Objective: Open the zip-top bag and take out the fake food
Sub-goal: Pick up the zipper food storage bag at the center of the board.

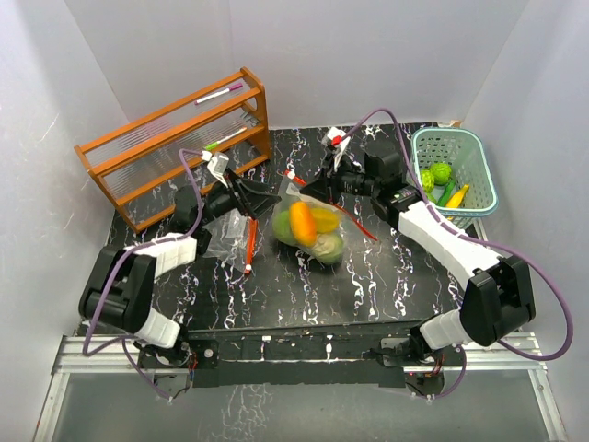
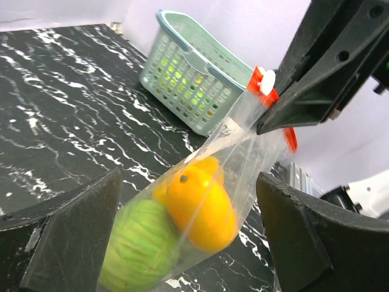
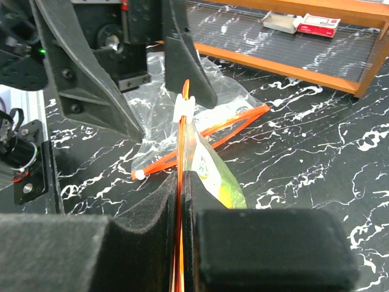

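Right gripper (image 3: 182, 182) pinches the zip-top bag (image 2: 243, 140) by its red zipper strip (image 3: 182, 152).
Left gripper (image 2: 194, 225) is spread wide, the bag between its fingers (image 2: 73, 243); orange and green fake food (image 2: 200, 207) sits inside.

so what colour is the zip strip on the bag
Orange-red zip strip, with a white slider; the right wrist view shows it best.
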`<move>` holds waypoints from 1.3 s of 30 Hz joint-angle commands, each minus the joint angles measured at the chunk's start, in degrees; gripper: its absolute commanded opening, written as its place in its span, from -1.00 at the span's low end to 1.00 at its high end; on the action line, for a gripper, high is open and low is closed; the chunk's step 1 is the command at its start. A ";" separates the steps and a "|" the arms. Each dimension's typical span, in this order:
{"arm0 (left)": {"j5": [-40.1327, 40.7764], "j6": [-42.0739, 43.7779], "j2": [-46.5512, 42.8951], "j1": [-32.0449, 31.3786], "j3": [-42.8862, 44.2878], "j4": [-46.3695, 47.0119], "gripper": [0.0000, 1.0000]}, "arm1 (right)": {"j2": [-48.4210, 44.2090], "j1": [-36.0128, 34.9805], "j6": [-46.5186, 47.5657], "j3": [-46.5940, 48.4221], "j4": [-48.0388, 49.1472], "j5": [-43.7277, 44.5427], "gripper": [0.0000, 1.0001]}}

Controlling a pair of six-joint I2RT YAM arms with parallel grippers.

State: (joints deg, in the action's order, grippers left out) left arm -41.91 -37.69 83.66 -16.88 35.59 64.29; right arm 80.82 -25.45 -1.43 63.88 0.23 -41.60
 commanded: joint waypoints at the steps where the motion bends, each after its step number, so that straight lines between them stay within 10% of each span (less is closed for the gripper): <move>1: -12.19 -5.19 6.37 0.09 3.61 21.36 0.75 | -3.05 0.77 -1.70 -0.17 6.68 -5.69 -0.85; 6: -18.17 -16.49 13.54 -0.14 7.65 38.02 0.43 | -3.97 0.94 -2.54 -1.10 7.35 -8.84 -0.85; 14: -21.33 -10.33 11.12 -5.31 11.94 31.04 0.35 | -3.07 0.94 -3.90 -1.01 7.51 -11.10 -0.85; 22: -20.86 -8.76 8.13 -6.58 11.48 27.99 -0.95 | -4.37 0.99 -4.36 -1.07 7.57 -9.92 -0.85; 29: -20.80 -7.87 7.05 -6.52 10.44 25.30 -1.00 | -4.89 0.93 -5.58 -1.86 8.20 -7.74 -0.83; 39: -21.37 -5.48 6.94 -7.25 10.88 20.88 -1.00 | -4.04 0.91 -8.50 -0.03 13.24 -6.54 0.06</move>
State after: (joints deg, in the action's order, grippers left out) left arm -62.39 -45.56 93.84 -23.42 46.02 85.21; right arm 77.12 -24.62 -8.78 60.75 7.40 -48.14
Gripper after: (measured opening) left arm 0.007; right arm 0.509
